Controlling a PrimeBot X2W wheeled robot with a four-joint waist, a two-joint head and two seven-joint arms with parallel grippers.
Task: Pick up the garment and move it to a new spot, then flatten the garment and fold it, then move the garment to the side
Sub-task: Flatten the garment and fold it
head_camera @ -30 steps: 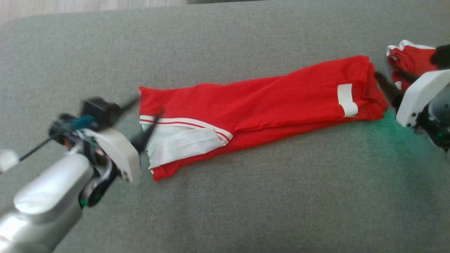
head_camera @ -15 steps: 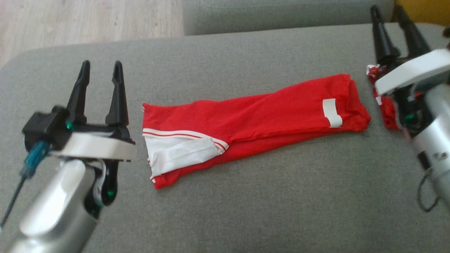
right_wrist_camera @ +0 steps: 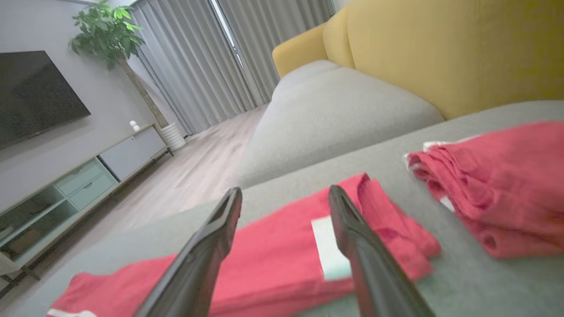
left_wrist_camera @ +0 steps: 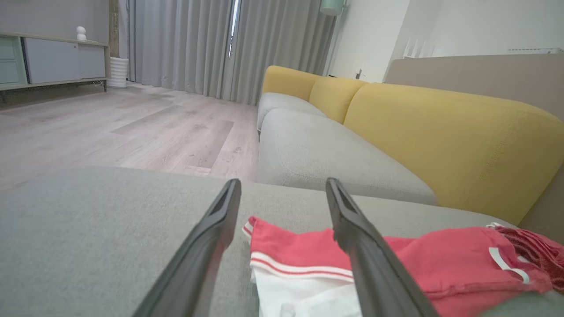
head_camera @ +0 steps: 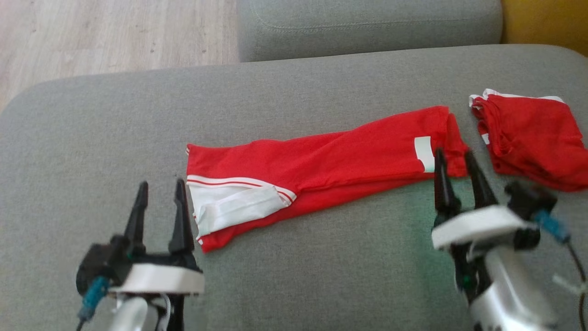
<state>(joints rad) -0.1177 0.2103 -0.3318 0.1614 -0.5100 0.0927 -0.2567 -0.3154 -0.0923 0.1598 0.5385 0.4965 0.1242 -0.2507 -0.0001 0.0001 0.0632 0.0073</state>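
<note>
- Head view: the garment (head_camera: 330, 156), red and folded into a long narrow band, lies flat across the middle of the grey sofa seat (head_camera: 321, 276). It runs from lower left to upper right.
- The garment's left end carries a white panel (head_camera: 234, 207) edged with white and red stripes. A white patch (head_camera: 423, 154) sits near its right end.
- Condition of the left pincer (head_camera: 161, 184): fingers spread, nothing between them, pointing up the view. It stands just left of the garment's left end, its inner finger close beside the white panel.
- Left wrist view: the striped left end of the garment lies on the seat beyond the two parted fingers. Contact with the cloth cannot be confirmed.
- Condition of the right pincer (head_camera: 454, 154): fingers parted, nothing held. In the head view its tips appear over the garment's right end, just right of the white patch.
- Right wrist view: the white patch shows between the two fingers. Whether either finger touches the cloth cannot be told.
- A second red garment (head_camera: 528, 138), loosely folded with white trim at its edge, lies on the same seat to the right. A strip of grey separates it from the first.
- Beyond the seat are another grey cushion (head_camera: 367, 23), a yellow backrest (head_camera: 546, 23) and a wood floor (head_camera: 115, 37).
</note>
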